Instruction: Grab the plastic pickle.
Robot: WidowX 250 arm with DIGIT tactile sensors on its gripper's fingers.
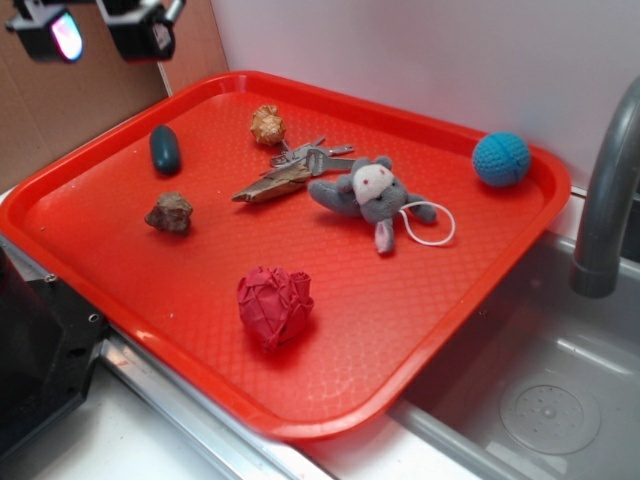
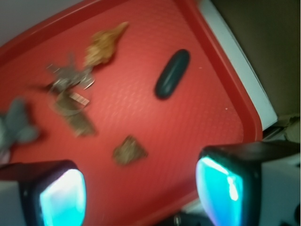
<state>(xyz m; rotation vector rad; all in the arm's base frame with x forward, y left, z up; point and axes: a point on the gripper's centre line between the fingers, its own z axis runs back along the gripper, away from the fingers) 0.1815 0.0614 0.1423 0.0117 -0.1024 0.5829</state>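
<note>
No writing or brand legible anywhere; wrist view is blurred.

Surface: red plastic tray [image 1: 420, 330], textured floor, raised rim, sitting tilted across a grey sink [image 1: 560, 400]. Grey faucet [image 1: 610, 190] at the tray's 3 o'clock. White wall behind, brown board in the far left corner.

On the tray: plastic pickle [image 1: 165, 148], dark teal, glossy, lying flat near the far-left rim, long axis roughly 12-to-6. Brown rock [image 1: 170, 213] near it at the pickle's 6 o'clock, apart. Tan shell [image 1: 267, 125] at its 3 o'clock, well apart. Bunch of keys [image 1: 300, 165] near tray centre, grey plush mouse [image 1: 372, 195] just beside them. Blue knitted ball [image 1: 501, 159] by the right rim. Crumpled red paper [image 1: 274, 305] toward the near edge.

Gripper [image 1: 108, 30] hangs above the far-left corner, at the pickle's 11 o'clock, clear of the tray. Fingers spread wide, nothing between them. In the wrist view the pickle [image 2: 172, 73] lies ahead of the two fingertips [image 2: 221, 188], nearer the right-hand one, not touching.
</note>
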